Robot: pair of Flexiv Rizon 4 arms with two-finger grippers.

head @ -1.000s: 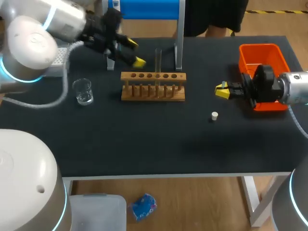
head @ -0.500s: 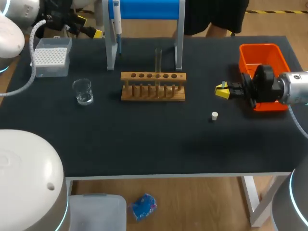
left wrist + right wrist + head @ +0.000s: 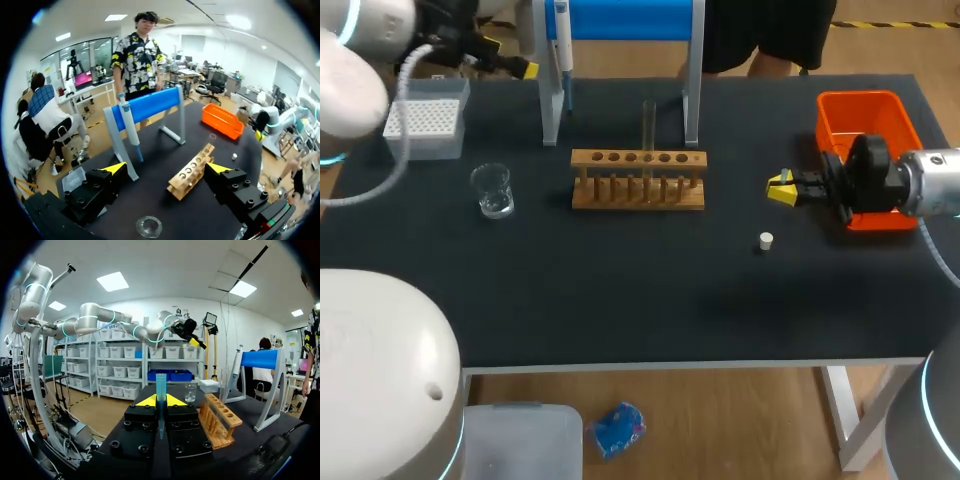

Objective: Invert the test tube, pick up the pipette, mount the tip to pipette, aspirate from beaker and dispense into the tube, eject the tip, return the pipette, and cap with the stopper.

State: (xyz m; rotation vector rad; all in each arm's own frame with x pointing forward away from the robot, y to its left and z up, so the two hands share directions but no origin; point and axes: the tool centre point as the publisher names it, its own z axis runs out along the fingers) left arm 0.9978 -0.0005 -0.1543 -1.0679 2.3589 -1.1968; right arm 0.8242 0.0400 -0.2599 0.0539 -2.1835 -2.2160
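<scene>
Yellow fingertips of the left gripper (image 3: 505, 57) are standing wide apart in the upper left of the frame, holding nothing. It is hovering behind the tip box (image 3: 425, 125), just left of the blue stand (image 3: 620, 18). The pipette (image 3: 561, 35) is hanging on that stand at the top of the frame, left of centre, with its nose pointing down at the table.

Picking up the pipette is probably the step in hand, since the test tube (image 3: 648, 125) is already standing upright in the wooden rack (image 3: 638, 192) at centre. To do it well, the fingers should be straddling the white body squarely below the hanger and closing evenly. The lift should be going straight up before drawing away, so nothing is snagging on the stand's leg.

The left arm is coming in from the upper left corner, with its wrist angled towards the stand. The right arm is lying level from the right edge in front of the orange bin (image 3: 865, 110). The right gripper (image 3: 160, 400) is pointing left and clamping a blue pipette tip (image 3: 160, 387) upright.
</scene>
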